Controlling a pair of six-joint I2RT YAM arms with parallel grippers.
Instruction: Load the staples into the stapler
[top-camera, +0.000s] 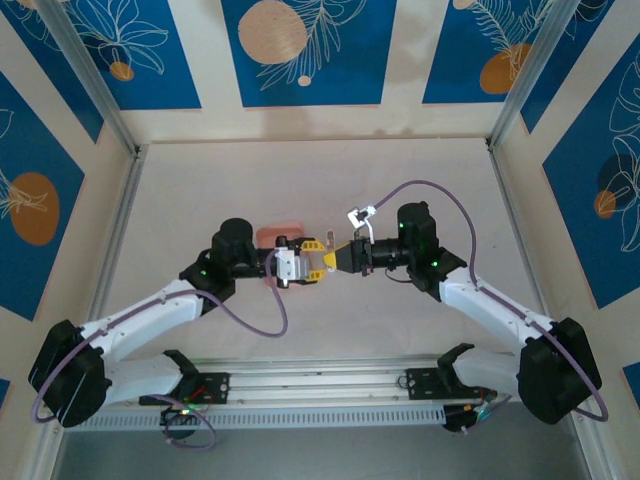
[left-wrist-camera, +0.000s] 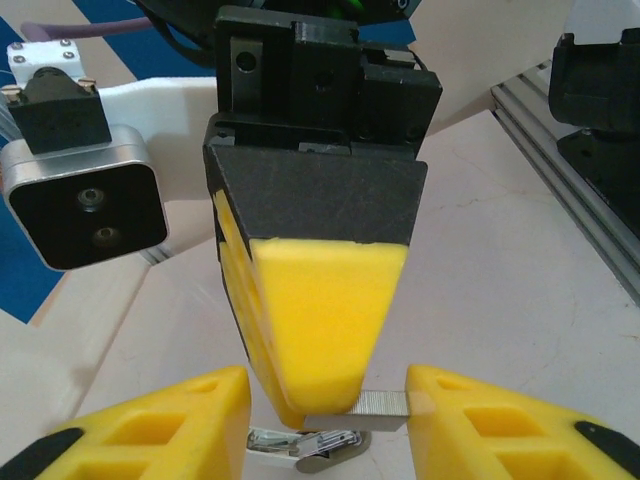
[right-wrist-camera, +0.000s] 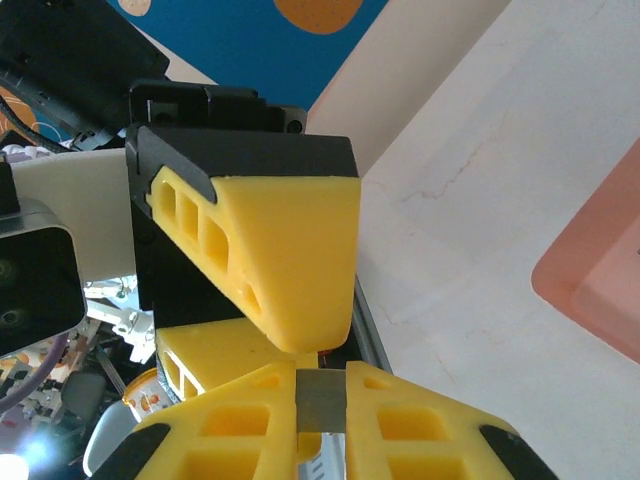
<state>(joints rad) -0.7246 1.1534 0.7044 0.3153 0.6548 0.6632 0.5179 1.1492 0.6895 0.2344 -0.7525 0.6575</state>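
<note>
Right wrist: staples (right-wrist-camera: 320, 405) within right claw (right-wrist-camera: 321, 378).

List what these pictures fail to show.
Stapler: left wrist view, just inside the bottom edge, partly behind the right gripper.
Staples: right wrist view, strip's length buried between the fingers.
Tray: top view, mostly under the left arm; contents unseen.

White arms (top-camera: 140, 318), black joints (top-camera: 235, 242), yellow gripper fingers (left-wrist-camera: 330, 310), purple cables (top-camera: 428, 182)

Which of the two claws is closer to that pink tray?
Left. The left gripper sits just in front of the pink tray; the right gripper meets it from the far side, farther off.
</note>
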